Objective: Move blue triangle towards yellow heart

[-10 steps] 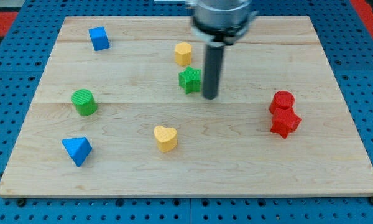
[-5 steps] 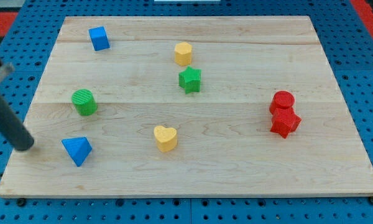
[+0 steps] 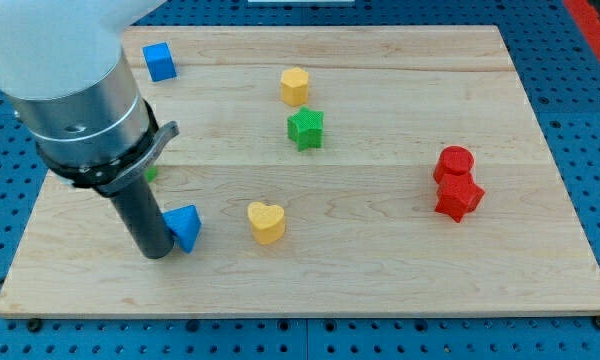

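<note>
My tip rests on the worktop at the view's lower left, pressed against the left side of the blue triangle. The arm ends in a bare dark rod with no fingers, so nothing is clenched or released; the rod only leans on the block from the side. The wide grey body of the arm rises above the rod and covers much of the view's upper left.

Taking the yellow heart as landmark: the blue triangle lies near its left, at about the same height in the view, with a small gap of bare wood between them. My tip is just beyond the triangle, farther left again.

Counted by colour, there are two blue blocks, two yellow, two red, and two green, one of them barely showing. The second blue one, a blue cube, sits far up and left of the heart, near the worktop's top edge. The second yellow block stands well above the heart, slightly right. A green star lies between that block and the heart, just below the former. A sliver of a green block peeks out beside the arm, up and left of the heart. Two red blocks touch each other far to the heart's right: a red cylinder above and an angular red block below.
</note>
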